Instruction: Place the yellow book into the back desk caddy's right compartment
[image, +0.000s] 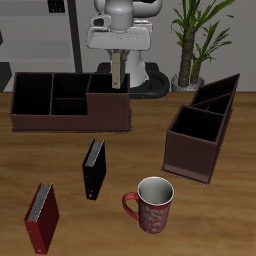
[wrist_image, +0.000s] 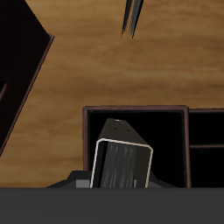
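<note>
Fingers (image: 119, 66) clench the yellow book (image: 119, 71) by its upper end, so it hangs upright with its long axis vertical and its lower end dipping into the right compartment (image: 107, 103) of the back desk caddy (image: 70, 101), not yet resting inside. From the wrist, the yellow book (wrist_image: 121, 163) shows white page edges inside a thin cover, pointing down into the black-lined section (wrist_image: 171, 140). This long, low maroon-brown box sits on a wood-grain tabletop (image: 120, 150). Nearer the front edge lie a black book (image: 94, 168) and a red book (image: 42, 217), beside a patterned red mug (image: 153, 204). A dark caddy (image: 202, 128) with slanted partitions stands apart, and a potted plant (image: 195, 40) rises behind.
</note>
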